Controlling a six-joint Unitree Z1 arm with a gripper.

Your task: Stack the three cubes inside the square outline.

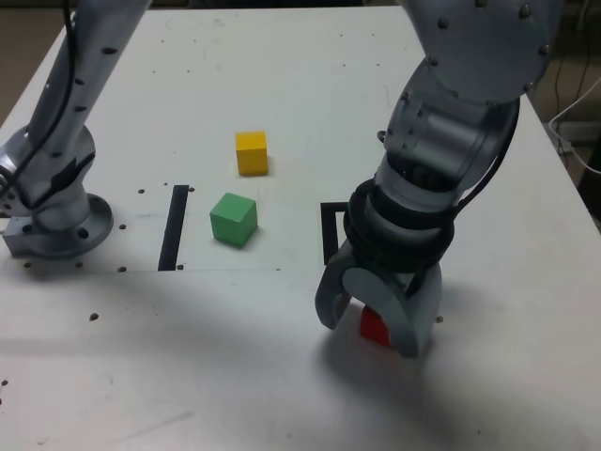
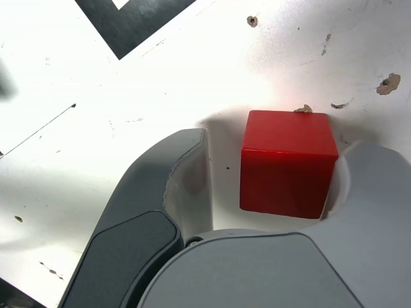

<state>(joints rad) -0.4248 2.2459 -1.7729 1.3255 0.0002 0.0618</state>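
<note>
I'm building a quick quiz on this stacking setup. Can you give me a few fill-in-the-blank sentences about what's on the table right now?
1. The cube between the jaws of the gripper is ____.
2. In the exterior view, the yellow cube sits farther from the camera than the ____ cube.
3. The number of cubes inside the square outline is ____.

Missing words: red; green; zero

White tabletop (image 1: pixel 282 85), scuffed, dotted with small screw holes. Straight black strip (image 1: pixel 175 226) at nine o'clock from centre. White cables (image 1: pixel 577 117) beyond the three o'clock edge.
</note>
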